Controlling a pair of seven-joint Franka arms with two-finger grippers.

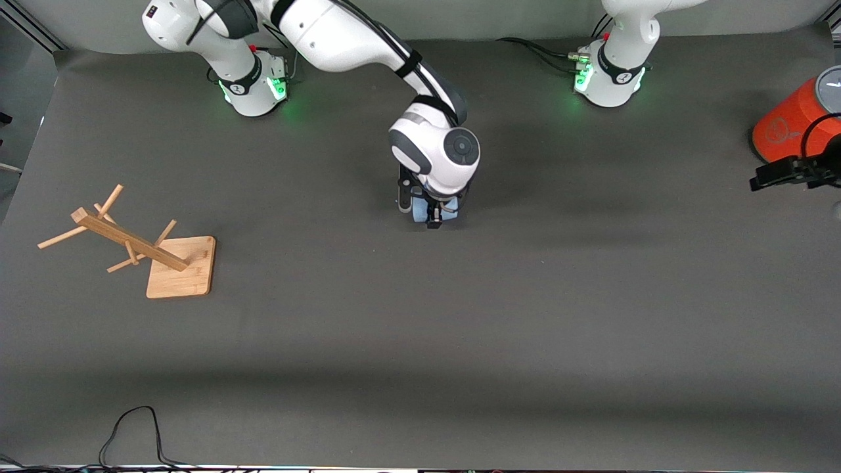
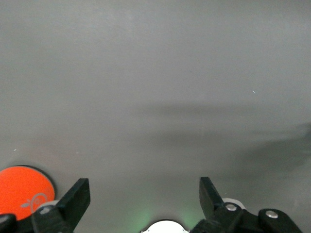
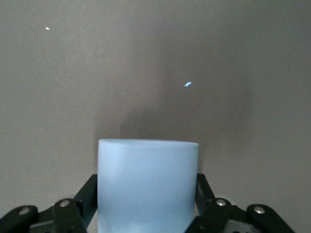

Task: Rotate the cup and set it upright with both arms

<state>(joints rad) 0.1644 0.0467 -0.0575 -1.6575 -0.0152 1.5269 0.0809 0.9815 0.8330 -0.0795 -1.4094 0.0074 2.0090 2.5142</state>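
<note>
While the right gripper [image 1: 435, 211] sits low at mid-bench with its fingers [image 3: 86, 196] closed on the cup [image 3: 148, 187], the grasp looks made, but next comes letting go of it, with the open-fingered left gripper [image 2: 141, 196] by the orange cylinder [image 1: 792, 125].

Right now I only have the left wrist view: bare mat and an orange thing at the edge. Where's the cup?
Observer: The cup sits between the right hand's fingers, at mid-table.
Operator: Is that hand closed on it?
Observer: Its fingers flank both sides of the cup; actual contact isn't clear.
Operator: And where's my left hand?
Observer: The left hand is moving, open, beside the orange cylinder, at the left arm's end of the table.
</note>
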